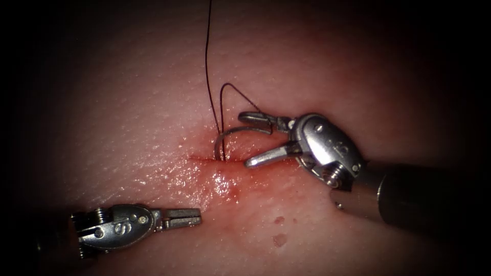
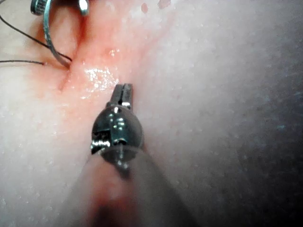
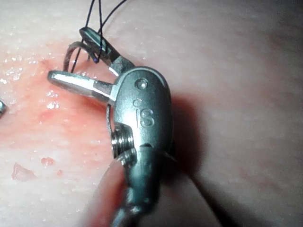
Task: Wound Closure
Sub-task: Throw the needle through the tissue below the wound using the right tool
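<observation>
The cut (image 1: 202, 158) runs across the tissue (image 1: 128, 112), wet with red fluid (image 1: 225, 185). The curved needle (image 1: 230, 133) stands in the tissue at the cut, its tip end buried and its arc rising toward the right. My right tool (image 1: 244, 140) is open, one jaw above and one below the needle's tail end, holding nothing. Dark thread (image 1: 207, 61) rises from the cut, and a loop of it (image 1: 240, 92) runs to the needle's tail. Below and left of the cut, my left tool (image 1: 198, 217) is shut and empty. The wrist views show the needle (image 2: 47, 38) (image 3: 71, 54), the left tool (image 2: 124, 91) and the right tool (image 3: 66, 53).
Small red spots (image 1: 279, 221) mark the tissue below the right tool. The right tool's dark shaft (image 1: 419, 199) comes in from the right edge. Thread (image 2: 19, 61) lies across the tissue beside the needle.
</observation>
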Controlling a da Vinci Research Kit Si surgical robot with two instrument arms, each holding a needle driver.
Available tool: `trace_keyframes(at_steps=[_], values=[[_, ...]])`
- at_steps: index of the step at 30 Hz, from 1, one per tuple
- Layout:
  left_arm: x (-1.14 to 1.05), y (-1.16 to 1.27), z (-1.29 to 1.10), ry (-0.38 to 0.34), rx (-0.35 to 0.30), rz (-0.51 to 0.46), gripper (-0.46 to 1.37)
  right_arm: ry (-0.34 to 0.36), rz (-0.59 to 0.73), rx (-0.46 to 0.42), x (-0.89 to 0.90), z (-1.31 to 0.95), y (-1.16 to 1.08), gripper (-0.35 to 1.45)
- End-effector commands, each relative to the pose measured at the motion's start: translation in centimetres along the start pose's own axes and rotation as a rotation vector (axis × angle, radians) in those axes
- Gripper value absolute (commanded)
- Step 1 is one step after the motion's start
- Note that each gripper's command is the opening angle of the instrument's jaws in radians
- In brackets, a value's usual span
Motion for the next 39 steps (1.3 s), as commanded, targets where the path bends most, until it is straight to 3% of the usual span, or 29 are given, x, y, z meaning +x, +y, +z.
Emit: trace_keyframes(at_steps=[1,8,18,25,30,32,33,34,39], values=[[0.00,0.00,0.00,0.000,-0.006,0.006,-0.35,0.008,-0.004,0.022,-0.01,0.01,0.03,1.22],[-0.01,0.00,-0.01,0.000,-0.007,0.007,-0.35,0.039,-0.026,0.100,-0.08,0.06,0.21,1.17],[0.00,0.01,-0.03,0.000,-0.008,0.001,-0.35,0.081,-0.031,0.122,-0.15,0.06,0.36,1.13],[0.01,0.02,-0.04,0.000,-0.008,0.000,-0.35,0.099,-0.028,0.106,-0.13,0.07,0.38,1.01],[0.01,0.03,-0.04,0.000,-0.008,0.000,-0.35,0.108,-0.022,0.085,-0.09,0.05,0.41,0.69],[0.01,0.03,-0.04,0.000,-0.008,-0.005,-0.35,0.123,-0.017,0.057,-0.06,0.04,0.44,0.38],[0.01,0.03,-0.04,0.000,-0.008,-0.005,-0.35,0.127,-0.014,0.048,-0.04,0.04,0.45,0.10],[0.01,0.03,-0.04,0.000,-0.008,-0.005,-0.35,0.129,-0.011,0.043,-0.02,0.03,0.47,-0.35],[0.00,0.04,-0.04,0.000,-0.008,-0.010,-0.35,0.138,-0.051,0.037,0.05,0.02,0.52,-0.35]])
